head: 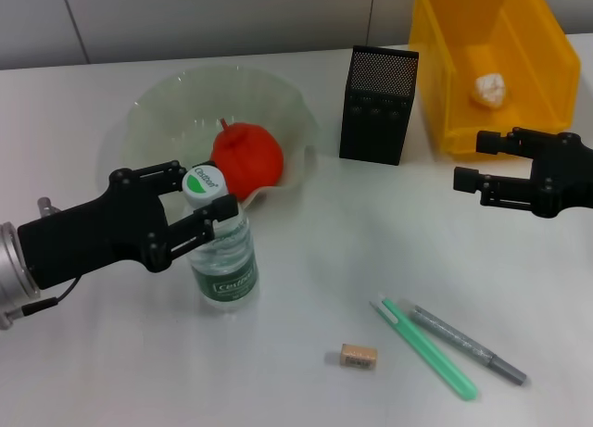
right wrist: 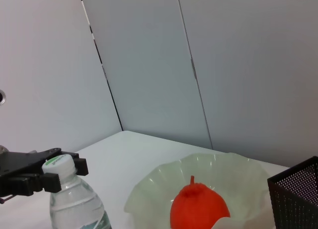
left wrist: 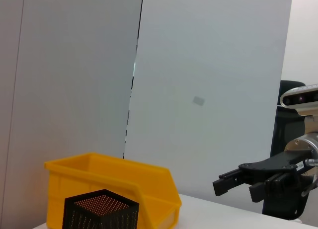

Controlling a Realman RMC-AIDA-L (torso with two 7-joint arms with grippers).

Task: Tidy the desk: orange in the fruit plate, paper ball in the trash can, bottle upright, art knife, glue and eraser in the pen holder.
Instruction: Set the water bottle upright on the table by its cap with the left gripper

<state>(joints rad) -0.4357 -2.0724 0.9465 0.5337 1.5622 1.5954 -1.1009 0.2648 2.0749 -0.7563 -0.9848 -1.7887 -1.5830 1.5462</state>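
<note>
Two black grippers appear in the head view. The left gripper [head: 193, 207], lower left, has its fingers spread either side of the white cap of the bottle [head: 222, 257]; the clear ribbed bottle stands upright, long axis vertical. Behind it the orange [head: 246, 160] sits in the ruffled glass fruit plate [head: 148, 107]. The right gripper [head: 480, 160], at right, hangs with fingers apart, holding nothing, before the yellow trash can [head: 537, 38] containing the paper ball [head: 489, 90].

Left wrist view: the mesh pen holder [left wrist: 99, 209] stands lower left.

Right wrist view: the bottle cap sits between the fingers, lower left.

You face a white table [head: 306, 260] under even light. Behind it stand pale grey wall panels [left wrist: 208, 90] with dark seams.
</note>
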